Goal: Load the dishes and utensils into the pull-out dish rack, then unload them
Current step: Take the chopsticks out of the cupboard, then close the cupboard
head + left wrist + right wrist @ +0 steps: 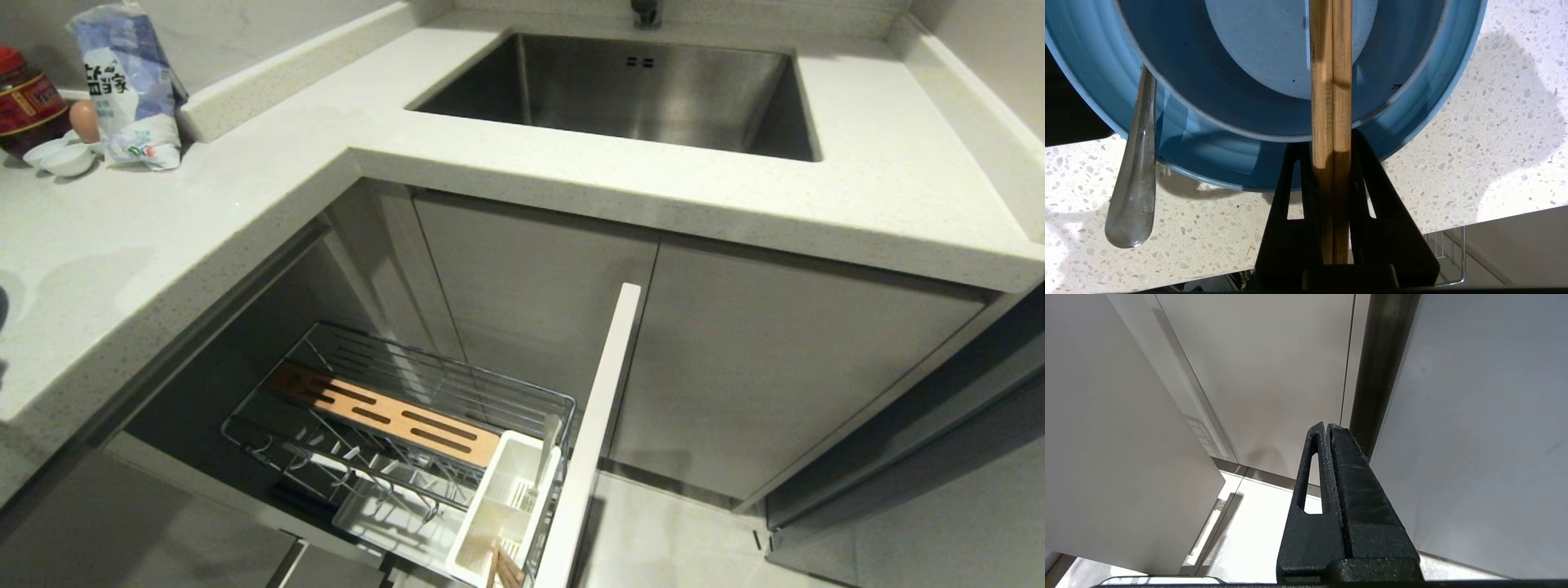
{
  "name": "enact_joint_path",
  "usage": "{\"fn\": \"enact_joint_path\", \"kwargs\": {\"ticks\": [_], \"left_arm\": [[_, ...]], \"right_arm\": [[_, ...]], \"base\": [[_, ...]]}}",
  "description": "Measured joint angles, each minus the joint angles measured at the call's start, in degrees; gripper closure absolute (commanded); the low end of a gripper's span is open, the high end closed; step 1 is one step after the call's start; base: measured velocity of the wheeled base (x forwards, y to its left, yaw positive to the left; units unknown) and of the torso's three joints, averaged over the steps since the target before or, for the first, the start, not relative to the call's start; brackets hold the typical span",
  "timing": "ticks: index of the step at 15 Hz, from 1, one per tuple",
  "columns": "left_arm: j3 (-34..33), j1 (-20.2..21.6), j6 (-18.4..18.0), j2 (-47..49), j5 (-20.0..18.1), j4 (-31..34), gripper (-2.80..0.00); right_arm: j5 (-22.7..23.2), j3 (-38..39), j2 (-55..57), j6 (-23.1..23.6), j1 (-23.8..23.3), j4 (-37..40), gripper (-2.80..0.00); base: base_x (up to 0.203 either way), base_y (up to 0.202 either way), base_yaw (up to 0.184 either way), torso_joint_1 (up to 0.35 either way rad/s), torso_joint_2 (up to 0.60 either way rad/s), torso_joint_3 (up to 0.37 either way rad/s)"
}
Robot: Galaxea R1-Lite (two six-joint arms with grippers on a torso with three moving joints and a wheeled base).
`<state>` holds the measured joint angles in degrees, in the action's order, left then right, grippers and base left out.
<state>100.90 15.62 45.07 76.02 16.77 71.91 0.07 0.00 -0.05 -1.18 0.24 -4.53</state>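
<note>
In the left wrist view my left gripper [1331, 143] is shut on the pair of wooden chopsticks [1331, 61], which reach out over the blue bowl [1241, 94]. The bowl sits in the light-blue plate [1216, 163] on the speckled countertop [1474, 143]. The silver spoon [1133, 196] leans on the plate's rim, its end on the counter. The pull-out dish rack [424, 425] stands pulled out below the counter, with a wooden slotted bar [384, 416] and a white caddy [506, 506]. My right gripper [1328, 426] is shut and empty, beside cabinet panels.
The steel sink [637, 90] is set in the counter at the back. A bag [131, 82], a jar [24, 98], an egg and small white saucers [61, 155] stand at the far left. The rack's pale front panel [600, 425] juts out. A grey handle [545, 445] stands in the caddy.
</note>
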Motion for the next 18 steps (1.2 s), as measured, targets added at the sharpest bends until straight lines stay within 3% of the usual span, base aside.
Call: {"fn": "enact_joint_path", "kwargs": {"ticks": [1, 2, 3, 18], "left_arm": [[-0.1, 0.1, 0.0, 0.0, 0.0, 0.0, 0.00], [-0.1, 0.1, 0.0, 0.0, 0.0, 0.0, -1.28], [-0.1, 0.1, 0.0, 0.0, 0.0, 0.0, -2.80], [0.4, -0.4, 0.1, -5.0, 0.0, -0.1, -2.80]], "right_arm": [[0.0, 0.0, 0.0, 0.0, 0.0, 0.0, 0.00], [0.0, 0.0, 0.0, 0.0, 0.0, 0.0, 0.00], [0.0, 0.0, 0.0, 0.0, 0.0, 0.0, 0.00], [0.0, 0.0, 0.0, 0.0, 0.0, 0.0, 0.00]], "base": [[0.000, 0.000, 0.000, 0.000, 0.00, 0.000], [0.000, 0.000, 0.000, 0.000, 0.00, 0.000], [0.000, 0.000, 0.000, 0.000, 0.00, 0.000], [0.000, 0.000, 0.000, 0.000, 0.00, 0.000]]}}
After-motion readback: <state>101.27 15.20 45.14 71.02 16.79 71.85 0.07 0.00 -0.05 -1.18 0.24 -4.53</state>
